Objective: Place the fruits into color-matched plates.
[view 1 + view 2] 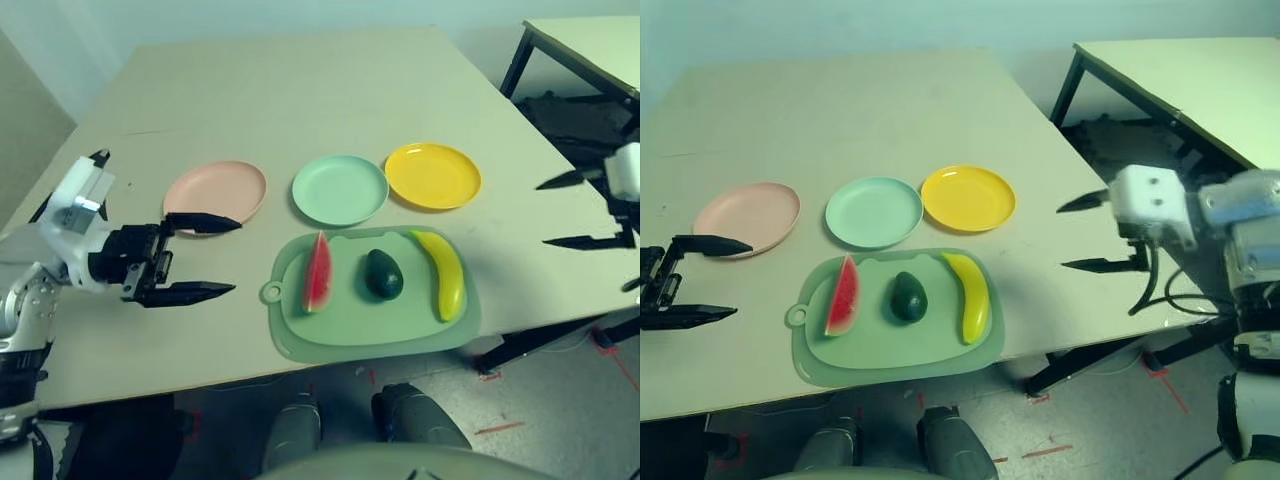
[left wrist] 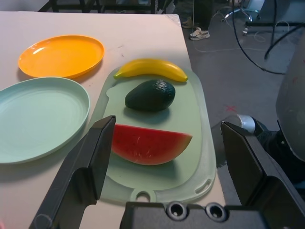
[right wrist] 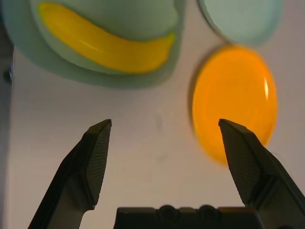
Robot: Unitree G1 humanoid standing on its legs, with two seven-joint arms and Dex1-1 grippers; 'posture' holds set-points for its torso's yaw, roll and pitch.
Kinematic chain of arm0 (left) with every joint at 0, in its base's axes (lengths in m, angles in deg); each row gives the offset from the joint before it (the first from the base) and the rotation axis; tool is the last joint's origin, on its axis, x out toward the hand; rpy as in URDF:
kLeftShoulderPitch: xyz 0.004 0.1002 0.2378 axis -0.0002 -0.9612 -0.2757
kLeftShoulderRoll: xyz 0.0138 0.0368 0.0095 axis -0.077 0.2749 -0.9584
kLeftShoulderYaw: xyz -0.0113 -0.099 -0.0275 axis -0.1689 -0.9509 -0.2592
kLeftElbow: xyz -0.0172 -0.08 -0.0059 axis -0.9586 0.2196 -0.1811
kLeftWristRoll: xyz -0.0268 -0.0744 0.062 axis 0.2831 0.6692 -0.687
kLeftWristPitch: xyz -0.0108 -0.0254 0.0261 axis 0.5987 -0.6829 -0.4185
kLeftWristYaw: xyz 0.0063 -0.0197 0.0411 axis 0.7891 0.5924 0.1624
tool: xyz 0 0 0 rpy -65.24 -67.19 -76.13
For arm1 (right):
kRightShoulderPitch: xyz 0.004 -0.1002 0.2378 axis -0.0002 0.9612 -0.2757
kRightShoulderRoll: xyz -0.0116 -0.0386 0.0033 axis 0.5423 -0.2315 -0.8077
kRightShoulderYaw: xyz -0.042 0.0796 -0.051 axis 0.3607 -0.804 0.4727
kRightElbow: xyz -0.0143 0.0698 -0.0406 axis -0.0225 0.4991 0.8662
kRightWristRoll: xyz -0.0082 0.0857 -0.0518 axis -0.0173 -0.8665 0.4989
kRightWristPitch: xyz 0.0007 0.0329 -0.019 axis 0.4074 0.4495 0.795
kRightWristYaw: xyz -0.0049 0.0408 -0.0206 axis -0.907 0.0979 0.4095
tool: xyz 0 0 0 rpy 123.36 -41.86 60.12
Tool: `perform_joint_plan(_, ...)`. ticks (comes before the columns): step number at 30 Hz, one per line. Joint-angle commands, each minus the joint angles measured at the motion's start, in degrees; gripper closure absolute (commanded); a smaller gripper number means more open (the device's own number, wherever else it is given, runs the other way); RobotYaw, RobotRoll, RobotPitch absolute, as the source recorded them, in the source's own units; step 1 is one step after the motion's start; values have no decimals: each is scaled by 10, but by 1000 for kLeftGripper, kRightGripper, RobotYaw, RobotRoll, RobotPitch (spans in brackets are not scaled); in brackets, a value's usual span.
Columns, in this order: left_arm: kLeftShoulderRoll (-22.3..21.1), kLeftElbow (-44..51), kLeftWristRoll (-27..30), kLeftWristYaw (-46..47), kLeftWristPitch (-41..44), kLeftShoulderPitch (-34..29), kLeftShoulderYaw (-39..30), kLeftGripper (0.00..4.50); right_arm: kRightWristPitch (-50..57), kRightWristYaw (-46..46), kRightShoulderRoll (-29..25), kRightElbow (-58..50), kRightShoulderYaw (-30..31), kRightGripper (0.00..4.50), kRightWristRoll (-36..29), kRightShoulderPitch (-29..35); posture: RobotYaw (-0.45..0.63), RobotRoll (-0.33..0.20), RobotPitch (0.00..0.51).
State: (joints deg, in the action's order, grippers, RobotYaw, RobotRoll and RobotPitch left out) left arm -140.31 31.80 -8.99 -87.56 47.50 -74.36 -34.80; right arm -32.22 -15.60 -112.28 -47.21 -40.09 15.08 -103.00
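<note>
On the light green cutting mat [image 1: 350,325] lie a red watermelon wedge [image 1: 317,273], a dark green avocado [image 1: 383,274] and a yellow banana [image 1: 446,273], side by side. Behind the mat stand the pale pink plate [image 1: 216,190], the mint green plate [image 1: 340,189] and the yellow plate [image 1: 433,176], all bare. My left gripper [image 1: 222,257] is open, left of the mat and just in front of the pink plate, fingers pointing at the watermelon [image 2: 148,144]. My right gripper [image 1: 1088,233] is open, right of the mat, facing the banana [image 3: 105,45] and yellow plate [image 3: 236,102].
A second table [image 1: 1200,80] with black legs stands at the far right. The mat lies close to the table's front edge [image 1: 300,370]. Wide bare tabletop [image 1: 300,90] stretches behind the plates.
</note>
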Motion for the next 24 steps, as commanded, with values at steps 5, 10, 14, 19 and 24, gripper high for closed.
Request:
perform_joint_plan(5,-9,4,-8,-4,8,3,9,30,-176,-5,49,3,161,0,61,-112,-39,0,98)
perform_joint_plan(10,-9,15,-8,0,10,-8,7,30,-241,-5,46,5,247,0,50,-141,-26,0,107)
perform_joint_plan(14,-4,21,-10,7,9,-14,6,30,-245,-5,24,-22,298,0,22,-135,-21,0,107)
perform_joint_plan(19,4,36,-10,19,6,-28,9,30,-235,-5,35,-32,315,0,23,-120,-13,0,110)
perform_joint_plan(24,4,46,-8,21,8,-35,9,30,-215,-5,83,-25,300,0,49,-111,-2,0,110)
